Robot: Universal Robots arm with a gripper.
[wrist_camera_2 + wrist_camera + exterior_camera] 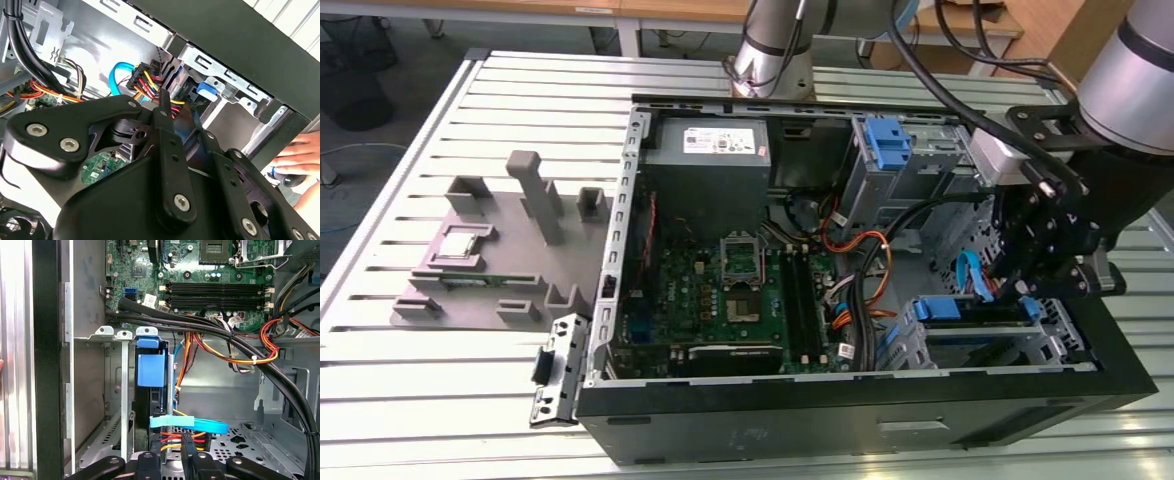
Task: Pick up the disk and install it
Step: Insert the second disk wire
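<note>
Black computer tower case (854, 425) is lying on its side with the panel off, on the slatted aluminium desk (400, 400). The green motherboard (720, 300) is fully exposed, and the grey power supply box with a white sticker (707, 140) sits at the far end.

The disk (958, 309) is down in the metal drive cage at the near corner of the case, on the exterior view's right. In the first wrist view it stands edge-on in the cage slot, so what shows of the disk (150, 370) is mostly the blue plastic carrier tab with a dark edge below it.

The black robot hand (1030, 285) hangs right over that cage, just beside the disk. In the first wrist view the hand (172, 464) is next to a light-blue flat cable (200, 424) and a bundle of red, yellow and black wires (175, 440). The hand is part open. Honestly can't tell whether it has hold of anything.

Other stuff: a second blue plastic bracket (887, 140) in the far bay, and a grey plastic fixture block (507, 240) on the desk to the exterior view's left, right next to the case. The second wrist view catches a person's own hand (300, 150) just outside the case wall.
</note>
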